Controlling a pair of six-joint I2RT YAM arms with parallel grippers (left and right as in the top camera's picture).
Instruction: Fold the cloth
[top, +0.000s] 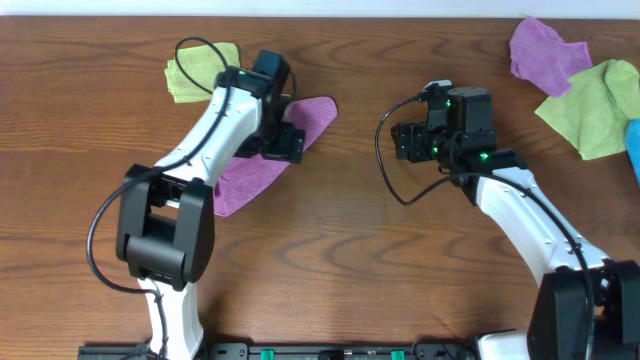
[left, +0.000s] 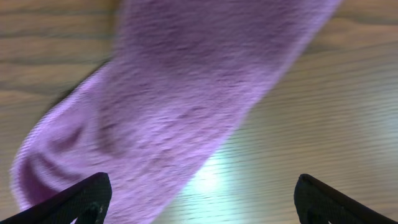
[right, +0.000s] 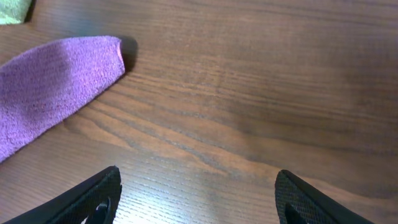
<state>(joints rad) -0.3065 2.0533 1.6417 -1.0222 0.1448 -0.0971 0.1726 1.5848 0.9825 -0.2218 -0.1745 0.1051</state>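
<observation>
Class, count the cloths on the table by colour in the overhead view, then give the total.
Purple cloths: 2
Green cloths: 2
Blue cloth, only an edge in view: 1
Total: 5

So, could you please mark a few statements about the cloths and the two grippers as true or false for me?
1. The left gripper is over the purple cloth. True.
2. The right gripper holds a cloth. False: it is open, above the bare table.
3. A green cloth lies at the far side of the table, beyond the left arm. True.
4. Only one purple cloth is on the table. False: a second purple cloth lies at the far right, next to another green cloth.
</observation>
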